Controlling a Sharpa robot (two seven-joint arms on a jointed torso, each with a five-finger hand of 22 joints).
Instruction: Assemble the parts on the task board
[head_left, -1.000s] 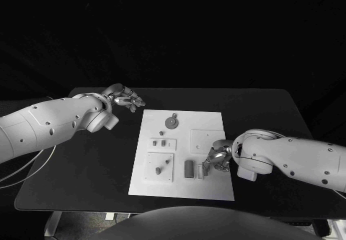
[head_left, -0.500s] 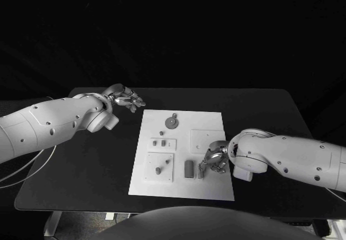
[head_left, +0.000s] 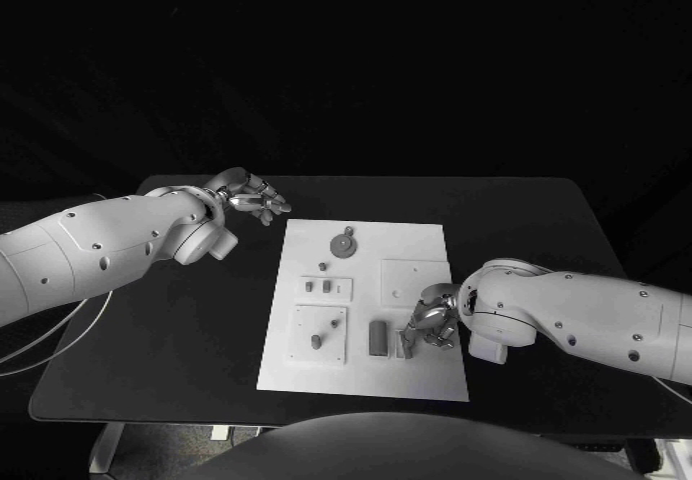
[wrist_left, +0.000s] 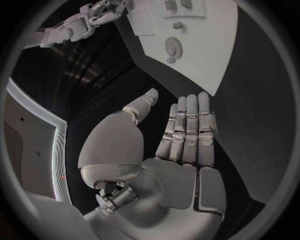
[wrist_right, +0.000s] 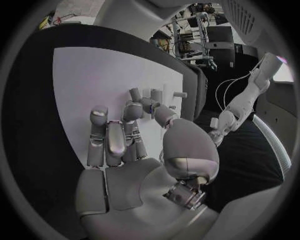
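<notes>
The white task board (head_left: 418, 240) lies in the middle of the table. It carries a round part with a tab (head_left: 343, 243), small parts (head_left: 320, 287) and a dark oblong part (head_left: 378, 337). My right hand (head_left: 430, 320) is low over the board's near right area. Its fingers are curled, and the tips sit against a small pale part (head_left: 402, 345) beside the dark one. In the right wrist view the thumb and a fingertip (wrist_right: 145, 106) meet close to upright parts (wrist_right: 155, 95); a grip is unclear. My left hand (head_left: 248, 197) hovers off the board's far left corner, fingers straight (wrist_left: 187, 125), holding nothing.
A black table (head_left: 173, 330) surrounds the board, with bare surface on both sides. The left wrist view shows the board (wrist_left: 212, 60) and the round part (wrist_left: 173, 48) ahead of the fingers. A raised white square plate (head_left: 411, 280) lies just beyond my right hand.
My right hand has edged a little to the left, closer to the pale part beside the dark oblong one. The left arm and hand have stayed still.
</notes>
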